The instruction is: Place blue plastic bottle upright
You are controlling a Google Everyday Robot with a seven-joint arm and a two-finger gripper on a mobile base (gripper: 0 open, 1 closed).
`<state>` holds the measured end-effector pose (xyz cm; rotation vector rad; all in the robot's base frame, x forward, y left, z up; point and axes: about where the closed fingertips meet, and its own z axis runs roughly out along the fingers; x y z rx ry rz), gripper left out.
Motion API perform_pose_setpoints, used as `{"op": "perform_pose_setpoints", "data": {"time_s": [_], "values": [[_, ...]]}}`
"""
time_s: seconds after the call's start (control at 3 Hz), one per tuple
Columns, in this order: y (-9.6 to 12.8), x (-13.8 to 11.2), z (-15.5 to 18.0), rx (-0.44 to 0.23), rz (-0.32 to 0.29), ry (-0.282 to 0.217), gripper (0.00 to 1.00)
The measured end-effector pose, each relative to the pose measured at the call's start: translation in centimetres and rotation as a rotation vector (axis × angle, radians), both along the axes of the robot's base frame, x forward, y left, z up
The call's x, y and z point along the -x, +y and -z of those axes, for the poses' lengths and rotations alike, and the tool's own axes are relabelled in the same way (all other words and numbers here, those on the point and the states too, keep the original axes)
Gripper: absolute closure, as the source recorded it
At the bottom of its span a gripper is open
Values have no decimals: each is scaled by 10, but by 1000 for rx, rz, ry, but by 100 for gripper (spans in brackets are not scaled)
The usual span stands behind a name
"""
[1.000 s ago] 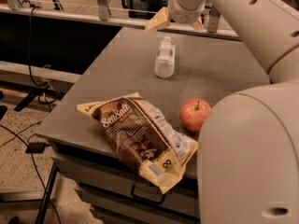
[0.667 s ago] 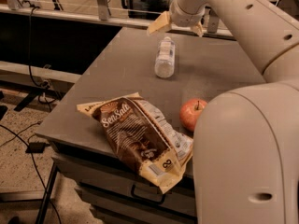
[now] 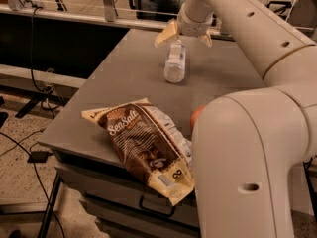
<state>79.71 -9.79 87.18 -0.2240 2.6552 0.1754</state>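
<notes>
Off the left edge of the counter (image 3: 119,78), dark cables (image 3: 20,142) trail over the speckled floor. At the near left corner lies a brown snack bag (image 3: 143,148) with pale lettering. It runs slantwise, and its lower end hangs over the near edge, above a drawer handle (image 3: 156,208).

Further in, toward the far edge and about midway across, the blue plastic bottle (image 3: 175,66) lies on its side on the grey top. Its long axis points from the near edge to the far one. It is well apart from the snack bag, with bare counter between them.

My gripper (image 3: 182,41) hangs right over the bottle's far end. My two yellowish fingers (image 3: 166,33) are spread wide, one on either side of that end, and hold nothing. I cannot tell whether either finger touches the bottle.

To the right, near the near edge, a sliver of a red apple (image 3: 196,115) shows just beside the bag. Most of it is hidden behind my own arm (image 3: 247,148). That pale arm fills the right side, rising from the near right corner and reaching back over the far edge to the gripper.
</notes>
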Motion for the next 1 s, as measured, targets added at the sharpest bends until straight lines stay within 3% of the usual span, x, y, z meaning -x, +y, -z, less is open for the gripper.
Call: {"op": "perform_pose_setpoints", "data": {"time_s": [0.67, 1.0], "values": [[11, -4, 24, 87, -26, 61, 0], [19, -1, 29, 129, -90, 75, 15]]}}
